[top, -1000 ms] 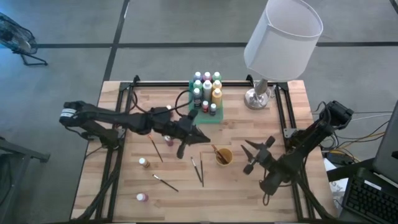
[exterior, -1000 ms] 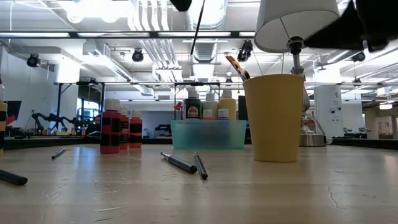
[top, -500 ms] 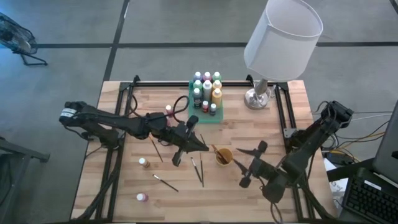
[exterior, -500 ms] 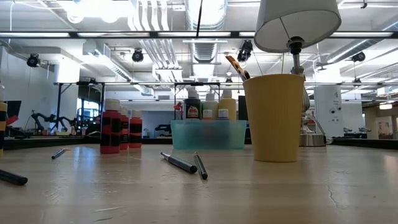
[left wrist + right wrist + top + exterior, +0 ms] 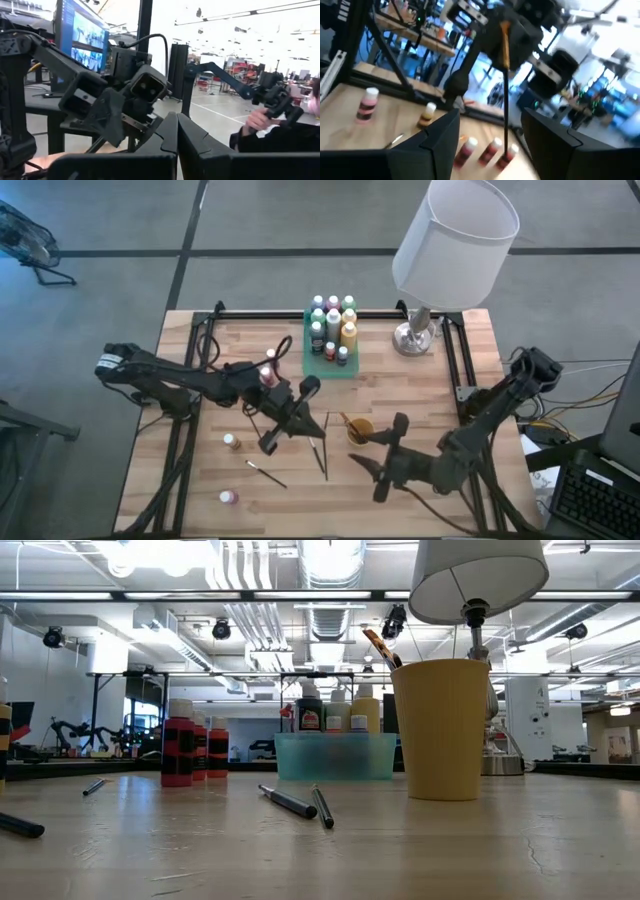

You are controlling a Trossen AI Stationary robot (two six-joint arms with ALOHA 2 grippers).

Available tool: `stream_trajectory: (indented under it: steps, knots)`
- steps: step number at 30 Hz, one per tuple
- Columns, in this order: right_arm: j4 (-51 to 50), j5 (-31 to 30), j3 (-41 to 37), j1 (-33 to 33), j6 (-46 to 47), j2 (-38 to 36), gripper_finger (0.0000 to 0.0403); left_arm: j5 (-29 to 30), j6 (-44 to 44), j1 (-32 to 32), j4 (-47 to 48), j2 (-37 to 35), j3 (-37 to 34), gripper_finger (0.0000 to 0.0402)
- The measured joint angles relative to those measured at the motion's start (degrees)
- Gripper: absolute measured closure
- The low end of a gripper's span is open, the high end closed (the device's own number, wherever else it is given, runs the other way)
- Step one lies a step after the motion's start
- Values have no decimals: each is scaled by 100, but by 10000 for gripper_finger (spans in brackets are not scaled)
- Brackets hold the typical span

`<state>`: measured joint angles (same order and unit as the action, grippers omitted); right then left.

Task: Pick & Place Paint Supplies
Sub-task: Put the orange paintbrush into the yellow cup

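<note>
My left gripper (image 5: 318,423) hovers above the table's middle, left of the orange-yellow cup (image 5: 359,430), shut on a thin paintbrush (image 5: 505,100); its fingers (image 5: 170,135) show closed in the left wrist view. My right gripper (image 5: 368,460) is open and empty just near-right of the cup, facing the left arm. Several paint bottles stand in the green tray (image 5: 332,340). Loose bottles (image 5: 232,442) (image 5: 229,497) stand at the near left, red ones (image 5: 190,745) by the left arm. Loose brushes (image 5: 322,458) (image 5: 266,474) lie flat on the wood. My left gripper holds the paintbrush by its upper end (image 5: 504,30), where an orange band shows just below the fingers. The brush hangs straight down below the gripper, clear of the table. The place of contact is hidden by the gripper body.
A lamp with a white shade (image 5: 455,240) stands at the far right. The cup (image 5: 443,730) holds another brush. Black frame rails run along the table's left and right sides (image 5: 190,450). A person's hand holding a control arm shows in the room beyond (image 5: 260,120).
My left gripper has moved toward the near edge and a little left, and has risen: the hanging brush has left the top of the low view. My right gripper has swung left toward the cup, staying open.
</note>
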<state>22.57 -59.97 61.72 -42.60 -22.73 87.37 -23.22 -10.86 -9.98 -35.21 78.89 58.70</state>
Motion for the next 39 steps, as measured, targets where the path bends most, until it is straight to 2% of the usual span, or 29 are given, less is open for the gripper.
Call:
stream_trajectory:
  steps: [5,8,13,20,27,32,39]
  knots:
    - [558,690,46,328,-721,192,205,0,-71,2,-112,-4,0,401]
    - [568,829,120,539,-867,251,213,-14,-129,2,-139,-4,22,401]
    - [624,1545,204,811,-897,260,224,-37,-133,2,-128,-7,31,401]
    - [648,2252,340,1083,-854,260,231,-50,-134,2,-82,-7,31,401]
    - [649,2325,417,1288,-875,256,223,-132,-136,2,-76,-7,31,401]
    - [723,2713,430,1403,-746,258,219,-131,-128,9,-71,-7,28,401]
    - [804,2761,430,1473,-726,260,259,-127,-90,13,-52,-9,24,401]
